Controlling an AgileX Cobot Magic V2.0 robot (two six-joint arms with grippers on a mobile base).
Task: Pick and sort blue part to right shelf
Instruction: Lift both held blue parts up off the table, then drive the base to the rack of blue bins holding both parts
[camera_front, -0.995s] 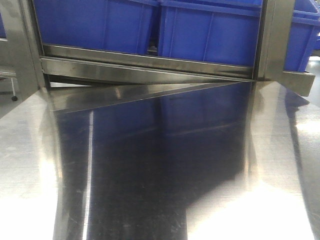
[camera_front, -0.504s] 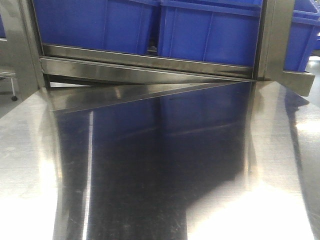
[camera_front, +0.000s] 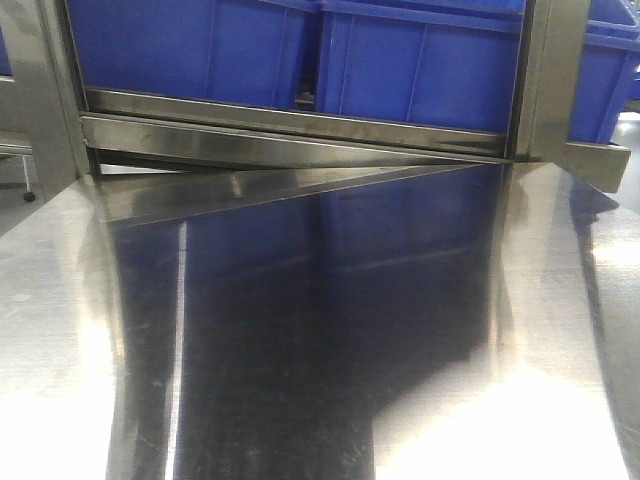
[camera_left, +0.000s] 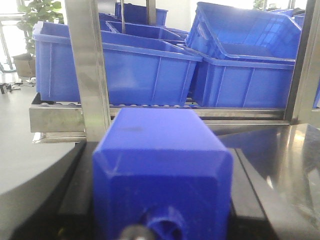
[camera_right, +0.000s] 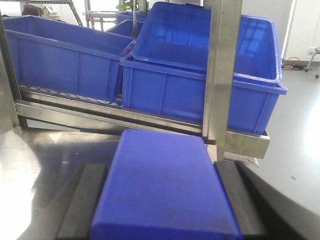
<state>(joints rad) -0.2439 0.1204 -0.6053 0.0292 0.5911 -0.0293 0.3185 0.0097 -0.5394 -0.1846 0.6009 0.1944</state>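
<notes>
**Both claws hold blue parts, facing the shelf of blue bins**

Left wrist view: the left gripper is clenched on a blue part. Dark fingers press against both of its sides. The part fills the lower centre of the frame and is slightly blurred. Its squarish near end shows a round socket at the bottom edge. Its long axis runs away from the camera, toward the shelf.

Right wrist view: the right gripper grasps a second blue part in the lower centre. Its broad flat face is up and its long axis also points at the shelf.

Edges and room: the shelf's front bar crosses each wrist view just beyond the part's far end. An upright post stands above the first part's left edge. Another post stands above the second part's right edge. Blue bins sit behind the bar, their walls rising above it. In the front view a polished steel table stretches from the lower edge up to the bar, with a dark gap beneath the bar at centre left.
</notes>
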